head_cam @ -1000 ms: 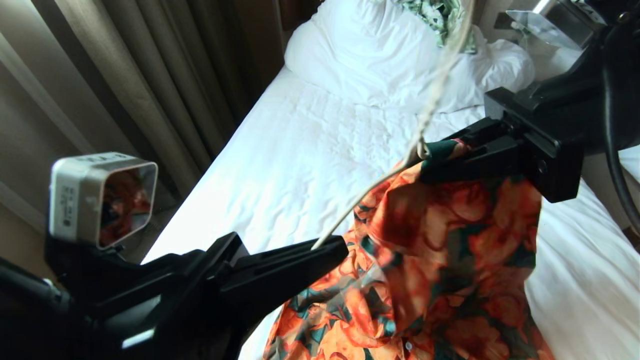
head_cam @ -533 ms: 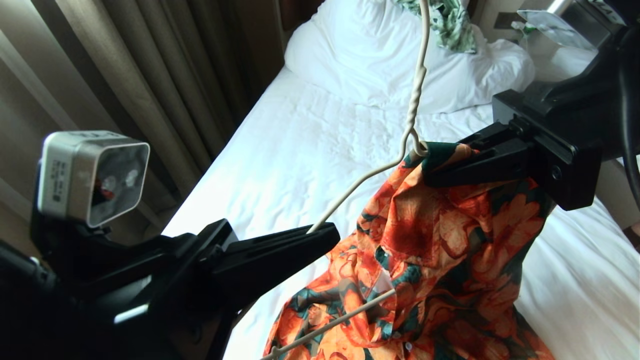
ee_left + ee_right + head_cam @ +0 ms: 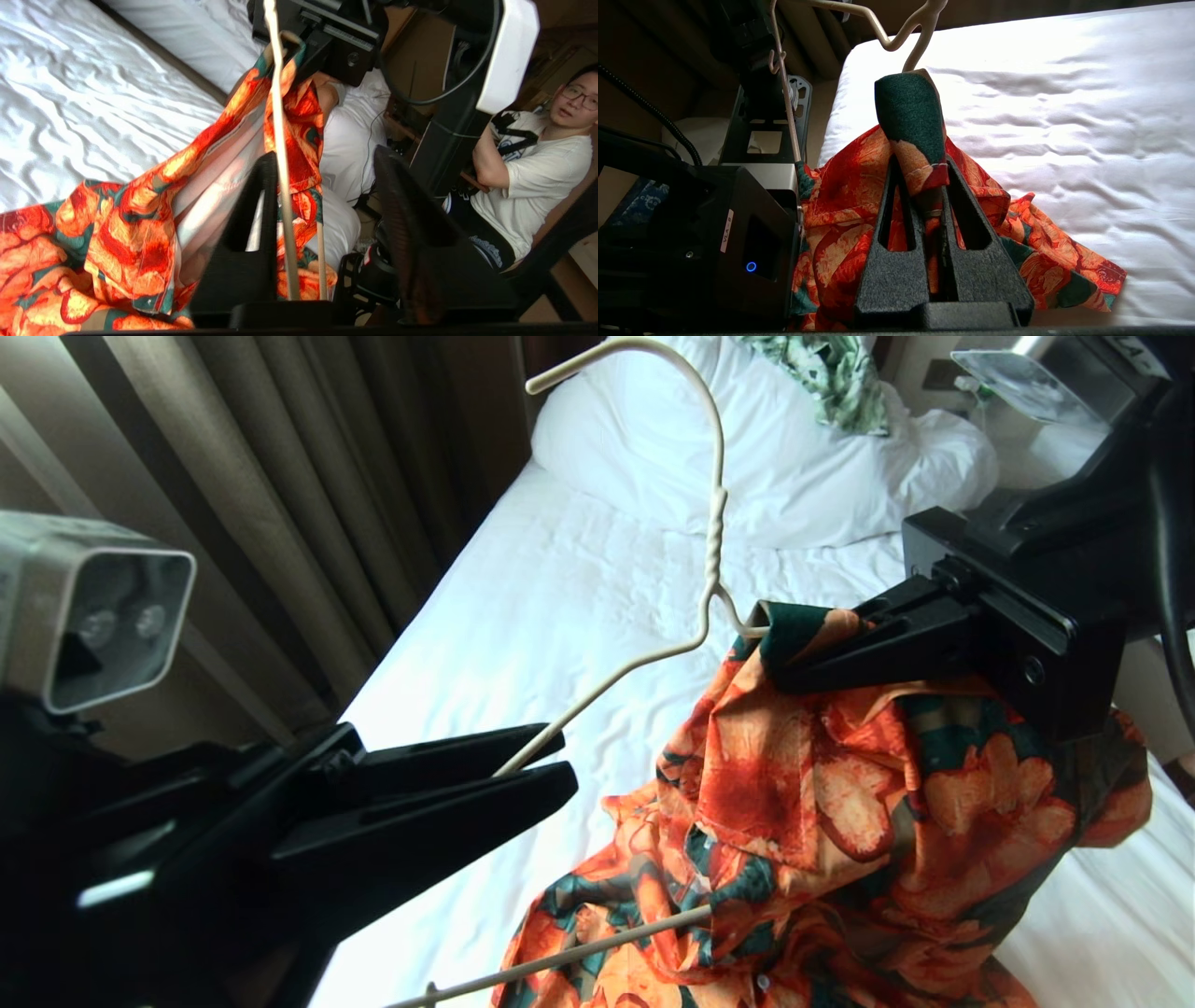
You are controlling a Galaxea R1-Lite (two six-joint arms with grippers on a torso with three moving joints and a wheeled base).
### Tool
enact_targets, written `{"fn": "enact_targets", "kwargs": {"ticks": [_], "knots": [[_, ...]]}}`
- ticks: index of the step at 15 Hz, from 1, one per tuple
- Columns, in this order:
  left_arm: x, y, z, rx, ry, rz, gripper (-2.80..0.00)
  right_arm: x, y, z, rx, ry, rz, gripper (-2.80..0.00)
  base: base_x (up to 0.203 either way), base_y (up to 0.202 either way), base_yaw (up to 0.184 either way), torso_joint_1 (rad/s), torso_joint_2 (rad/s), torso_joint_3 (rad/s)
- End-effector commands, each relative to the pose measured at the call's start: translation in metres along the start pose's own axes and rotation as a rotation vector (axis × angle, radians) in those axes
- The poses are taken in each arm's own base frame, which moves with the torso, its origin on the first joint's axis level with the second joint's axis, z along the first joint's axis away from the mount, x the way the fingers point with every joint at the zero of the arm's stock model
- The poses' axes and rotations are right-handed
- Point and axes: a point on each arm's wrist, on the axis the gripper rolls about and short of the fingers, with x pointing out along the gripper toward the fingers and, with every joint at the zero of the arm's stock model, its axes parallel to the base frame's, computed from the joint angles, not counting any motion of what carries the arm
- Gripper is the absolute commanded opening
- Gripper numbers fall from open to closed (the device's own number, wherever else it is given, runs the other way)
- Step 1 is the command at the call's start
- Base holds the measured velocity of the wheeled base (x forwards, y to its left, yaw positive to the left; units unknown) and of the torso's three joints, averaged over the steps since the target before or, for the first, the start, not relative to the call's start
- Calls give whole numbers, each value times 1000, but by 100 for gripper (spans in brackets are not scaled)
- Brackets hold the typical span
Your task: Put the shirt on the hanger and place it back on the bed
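Note:
The orange-flowered shirt (image 3: 840, 803) hangs in a bunch over the bed (image 3: 560, 616), its dark green collar pinched in my right gripper (image 3: 770, 649), which is shut on it (image 3: 923, 163). The cream wire hanger (image 3: 714, 523) stands up beside that grip, hook at the top; one shoulder runs into the shirt, the other slopes down to my left gripper (image 3: 565, 763). That gripper is open (image 3: 324, 156): the hanger wire (image 3: 280, 140) lies along one finger, the other finger stands well clear. The hanger's bottom bar pokes out under the shirt (image 3: 117, 224).
A bulky white pillow (image 3: 709, 439) with a green-and-white leaf-print cloth (image 3: 831, 373) lies at the head of the bed. Brown curtains (image 3: 280, 476) run along the bed's left side. A seated person (image 3: 537, 163) and a second white bed (image 3: 187, 46) show behind.
My left gripper's fingers have parted around the hanger wire and the arm has moved slightly left. The hanger has swung left, its hook now in view. The right gripper still holds the collar.

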Motion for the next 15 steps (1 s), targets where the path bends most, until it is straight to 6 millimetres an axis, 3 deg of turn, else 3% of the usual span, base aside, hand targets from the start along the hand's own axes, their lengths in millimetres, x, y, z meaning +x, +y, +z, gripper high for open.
{"fn": "enact_targets", "kwargs": {"ticks": [1,4,8,9,12,15], "knots": [[-12,-8,11,19,-54,-19,0,-1,3,0,-2,-2,7,-280,0,0,0,0,0,0],[-27,-12,15,36,-93,6,0,-4,5,2,-9,-6,1,-280,0,0,0,0,0,0],[-39,11,18,58,-96,193,0,-7,9,2,-9,-2,-7,-280,0,0,0,0,0,0],[-42,17,18,54,-83,250,-280,-6,7,1,-4,2,-8,-280,0,0,0,0,0,0],[-59,28,17,65,-90,380,-280,-11,2,-2,3,4,-37,-280,0,0,0,0,0,0],[-77,24,12,40,-58,476,-280,-14,-6,-8,26,17,-63,-280,0,0,0,0,0,0]]}}
